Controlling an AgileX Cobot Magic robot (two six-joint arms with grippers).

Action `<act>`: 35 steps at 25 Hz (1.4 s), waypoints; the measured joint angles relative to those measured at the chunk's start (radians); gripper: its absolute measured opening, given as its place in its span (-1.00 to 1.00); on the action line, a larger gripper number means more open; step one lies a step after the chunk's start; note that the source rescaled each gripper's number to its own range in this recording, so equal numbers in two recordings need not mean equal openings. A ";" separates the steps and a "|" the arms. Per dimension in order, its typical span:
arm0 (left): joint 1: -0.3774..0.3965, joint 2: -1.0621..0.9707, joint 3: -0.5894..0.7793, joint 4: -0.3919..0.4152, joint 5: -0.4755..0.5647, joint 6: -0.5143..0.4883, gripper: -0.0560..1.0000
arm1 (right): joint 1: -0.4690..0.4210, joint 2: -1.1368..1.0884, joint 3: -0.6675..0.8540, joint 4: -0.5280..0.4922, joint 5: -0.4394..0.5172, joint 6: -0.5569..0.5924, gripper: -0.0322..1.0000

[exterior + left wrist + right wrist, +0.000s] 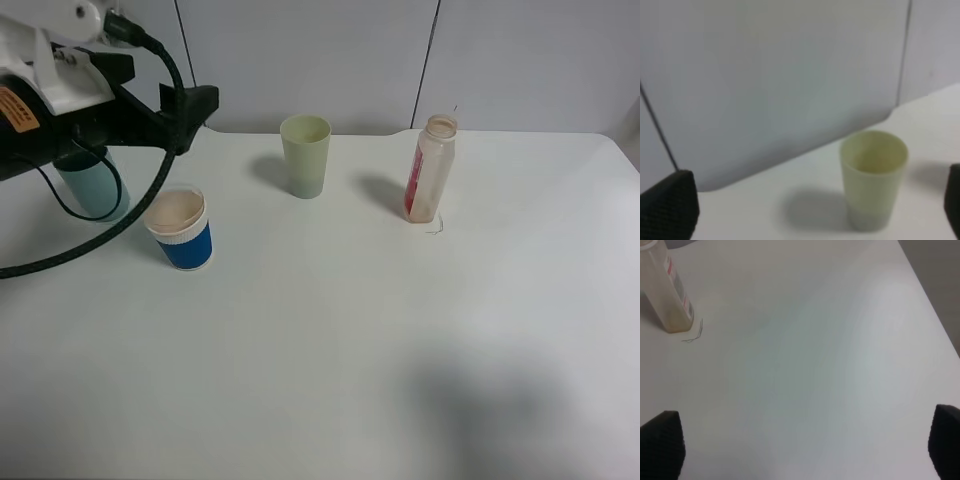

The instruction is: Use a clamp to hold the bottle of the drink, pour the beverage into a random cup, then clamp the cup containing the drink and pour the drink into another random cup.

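Observation:
The clear drink bottle [432,168] with a red label stands uncapped and upright at the back right of the table; it also shows in the right wrist view [667,290]. A blue-and-white paper cup [180,230] holds pinkish drink. A pale green cup [305,155] stands at the back middle, and it also shows in the left wrist view [873,177]. A light blue cup [92,185] is partly hidden behind the left arm. My left gripper [185,108] is open and empty, raised above the table and pointing toward the green cup. My right gripper [802,440] is open and empty above bare table, well apart from the bottle.
The white table [350,330] runs to a grey panelled wall [330,50] at the back. A black cable [100,235] hangs from the left arm near the paper cup. A thin pen mark [694,335] lies by the bottle's base. The table's right edge [930,295] shows in the right wrist view.

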 joint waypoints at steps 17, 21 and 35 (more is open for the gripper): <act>-0.211 0.093 -0.019 -0.074 0.019 -0.004 0.91 | 0.000 0.000 0.000 0.000 0.000 0.000 0.95; -0.258 0.121 -0.061 -0.136 0.054 -0.003 0.91 | 0.000 0.000 0.000 0.000 0.000 0.000 0.95; -0.362 0.305 -0.195 -0.336 0.090 0.041 0.91 | 0.000 0.000 0.000 0.000 0.000 0.000 0.95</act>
